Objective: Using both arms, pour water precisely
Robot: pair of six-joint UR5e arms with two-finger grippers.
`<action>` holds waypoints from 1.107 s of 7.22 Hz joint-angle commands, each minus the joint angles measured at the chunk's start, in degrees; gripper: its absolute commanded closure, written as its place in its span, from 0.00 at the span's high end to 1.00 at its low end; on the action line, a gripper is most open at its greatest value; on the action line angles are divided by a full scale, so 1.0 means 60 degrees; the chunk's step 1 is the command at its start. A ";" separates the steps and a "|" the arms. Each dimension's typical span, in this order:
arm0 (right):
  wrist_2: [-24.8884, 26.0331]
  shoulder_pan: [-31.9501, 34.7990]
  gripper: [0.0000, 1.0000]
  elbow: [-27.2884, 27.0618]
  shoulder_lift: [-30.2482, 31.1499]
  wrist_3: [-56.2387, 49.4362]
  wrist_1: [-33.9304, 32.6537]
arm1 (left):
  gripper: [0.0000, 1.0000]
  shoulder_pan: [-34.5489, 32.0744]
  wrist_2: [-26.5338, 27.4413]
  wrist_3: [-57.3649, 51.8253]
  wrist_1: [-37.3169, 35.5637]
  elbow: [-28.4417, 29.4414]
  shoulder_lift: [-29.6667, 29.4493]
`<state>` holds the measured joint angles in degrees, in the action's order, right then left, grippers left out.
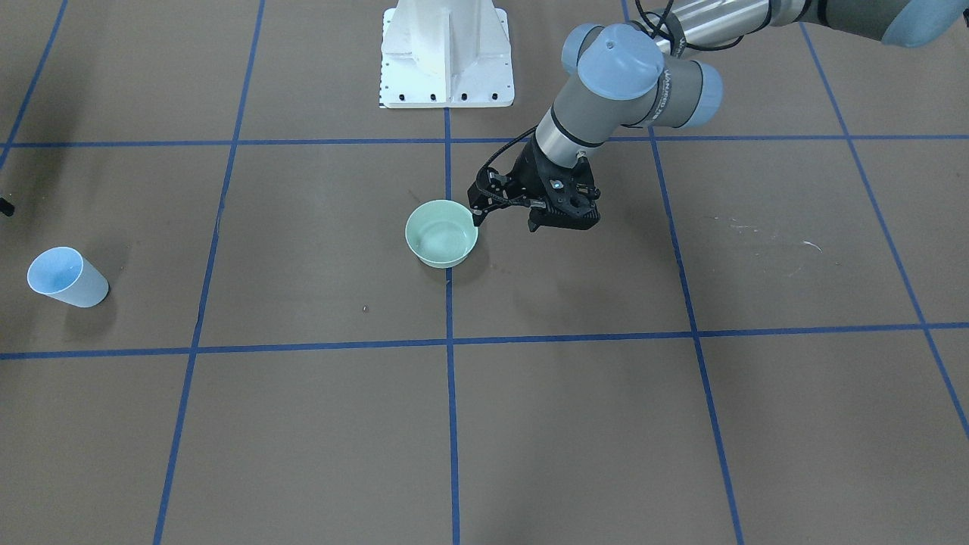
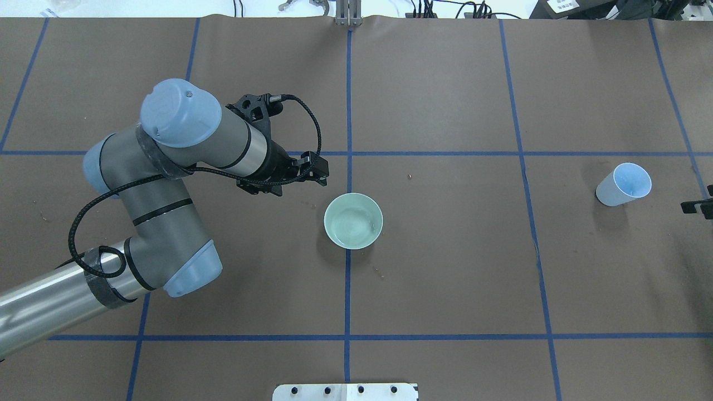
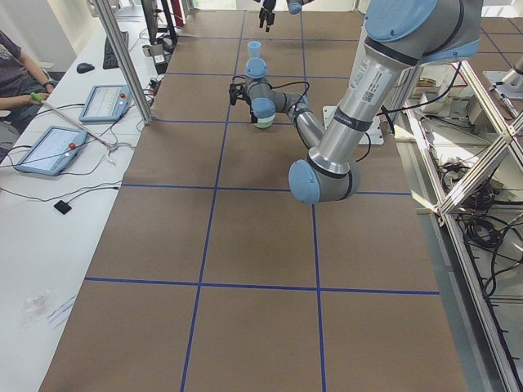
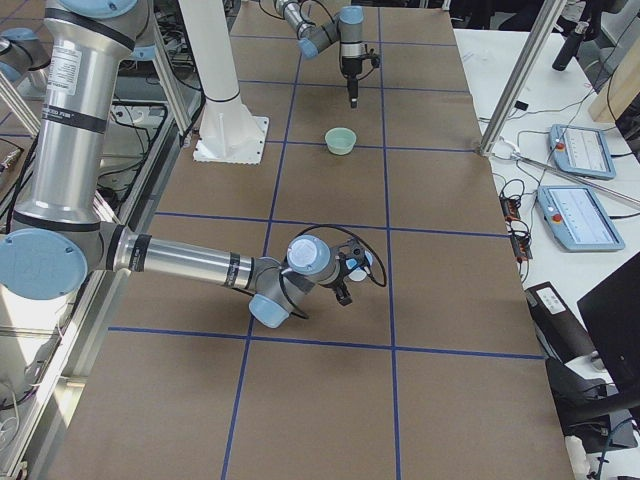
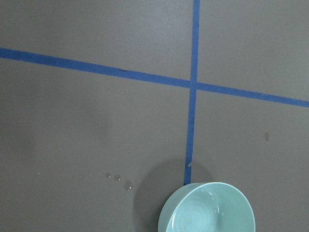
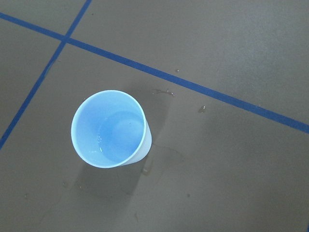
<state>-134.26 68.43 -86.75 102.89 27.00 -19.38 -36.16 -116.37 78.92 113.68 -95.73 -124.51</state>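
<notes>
Brown table [image 1: 303,424], water [image 2: 356,225] glinting in green bowl [image 1: 447,261], left gripper [image 2: 323,171] wide, right gripper [image 2: 690,207] — unclear

The desk [image 2: 445,250] wears matt brown paper crossed with blue tape [image 2: 445,337]. The green bowl [image 2: 340,209] looks glossy; the blue cup [image 6: 84,130] is smooth, duller plastic.
</notes>
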 commanded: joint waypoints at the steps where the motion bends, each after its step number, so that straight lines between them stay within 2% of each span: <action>1: 0.1380 -0.1161 0.99 0.0352 0.0194 0.1212 0.1865 | 0.99 -0.0140 0.0000 0.0000 -0.0021 -0.0026 0.0010; 2: 0.2241 -0.1586 0.99 0.0352 0.0253 0.1227 0.2376 | 0.99 -0.0256 0.0000 0.0000 -0.0021 -0.0026 0.0025; 4: 0.3212 -0.2128 0.99 0.0482 0.0415 0.1227 0.3007 | 0.99 -0.0330 0.0000 0.0000 -0.0050 -0.0041 0.0025; 6: 0.4530 -0.2935 0.99 0.1096 0.0371 0.1416 0.4178 | 0.99 -0.0374 0.0000 0.0000 -0.0079 -0.0041 0.0025; 8: 0.5059 -0.3170 0.98 0.1171 0.0371 0.1925 0.4561 | 0.99 -0.0375 0.0000 0.0000 -0.0094 -0.0041 0.0054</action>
<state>-106.38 50.62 -80.26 105.14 36.14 6.13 -38.37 -116.37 78.93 113.19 -95.97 -124.31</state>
